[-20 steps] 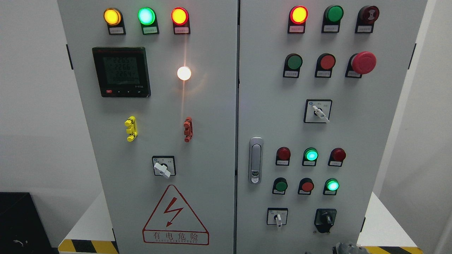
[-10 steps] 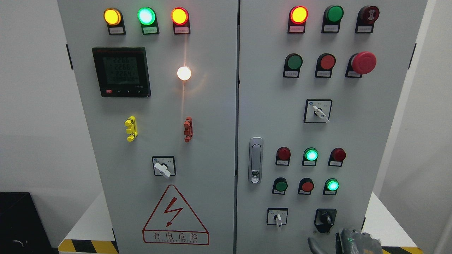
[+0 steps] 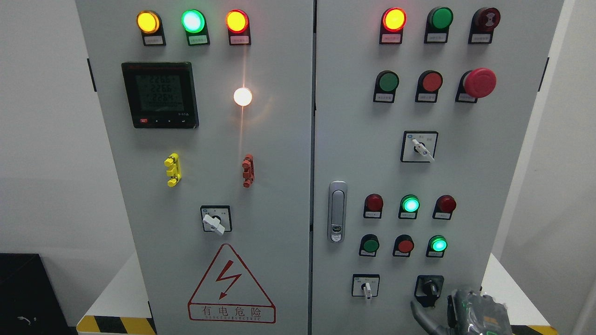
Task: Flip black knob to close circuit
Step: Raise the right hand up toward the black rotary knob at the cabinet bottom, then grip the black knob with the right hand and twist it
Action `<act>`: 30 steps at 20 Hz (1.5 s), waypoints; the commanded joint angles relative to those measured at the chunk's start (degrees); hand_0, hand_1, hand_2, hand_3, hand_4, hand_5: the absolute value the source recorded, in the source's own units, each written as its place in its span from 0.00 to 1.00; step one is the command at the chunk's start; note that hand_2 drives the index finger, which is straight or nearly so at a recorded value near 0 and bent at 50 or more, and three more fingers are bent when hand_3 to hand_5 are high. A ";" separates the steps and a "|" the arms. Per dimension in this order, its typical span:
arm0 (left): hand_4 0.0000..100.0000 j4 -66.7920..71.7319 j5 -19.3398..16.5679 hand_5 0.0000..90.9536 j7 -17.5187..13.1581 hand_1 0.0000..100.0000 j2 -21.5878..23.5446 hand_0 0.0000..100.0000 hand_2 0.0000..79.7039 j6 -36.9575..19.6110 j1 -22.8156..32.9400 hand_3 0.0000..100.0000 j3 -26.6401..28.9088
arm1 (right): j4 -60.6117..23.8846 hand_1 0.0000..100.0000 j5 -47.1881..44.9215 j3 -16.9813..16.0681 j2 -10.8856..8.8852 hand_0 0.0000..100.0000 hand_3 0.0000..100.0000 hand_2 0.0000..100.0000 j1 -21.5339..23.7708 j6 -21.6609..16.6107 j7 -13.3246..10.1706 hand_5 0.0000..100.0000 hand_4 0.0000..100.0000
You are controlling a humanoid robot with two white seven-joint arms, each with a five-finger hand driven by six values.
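The black knob (image 3: 429, 288) is a rotary switch at the lower right of the grey cabinet's right door (image 3: 400, 167). Its handle points roughly straight down. My right hand (image 3: 454, 314) rises from the bottom edge just below and right of the knob. One dark finger (image 3: 421, 314) stretches up-left, its tip just under the knob's plate, apart from the handle. The hand holds nothing. The left arm is out of view.
A white-handled selector switch (image 3: 366, 287) sits left of the black knob. Lit green buttons (image 3: 438, 244) and red buttons (image 3: 404, 245) are above it. A door latch (image 3: 337, 211) is on the right door's left edge. Yellow-black hazard tape (image 3: 116, 324) marks the base.
My right hand has risen from the bottom edge toward the black knob, from barely showing to its finger reaching just below the knob. The knob has not turned.
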 commanded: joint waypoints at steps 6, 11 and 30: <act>0.00 0.00 -0.01 0.00 0.03 0.56 0.00 0.12 0.00 0.02 0.35 0.00 0.00 | 3.22 0.00 1.47 -2.14 -0.06 0.00 1.00 0.92 -1.54 -0.14 -0.82 1.00 1.00; 0.00 0.00 -0.01 0.00 0.03 0.56 0.00 0.12 0.00 0.02 0.35 0.00 0.00 | 4.19 0.00 1.56 -2.93 -0.23 0.00 1.00 0.92 -1.63 -0.32 -1.43 1.00 0.99; 0.00 0.00 -0.01 0.00 0.03 0.56 -0.08 0.12 0.00 0.02 0.35 0.00 0.00 | 4.19 0.00 1.12 -5.04 -0.23 0.00 1.00 0.91 -2.51 -0.58 -2.13 1.00 0.99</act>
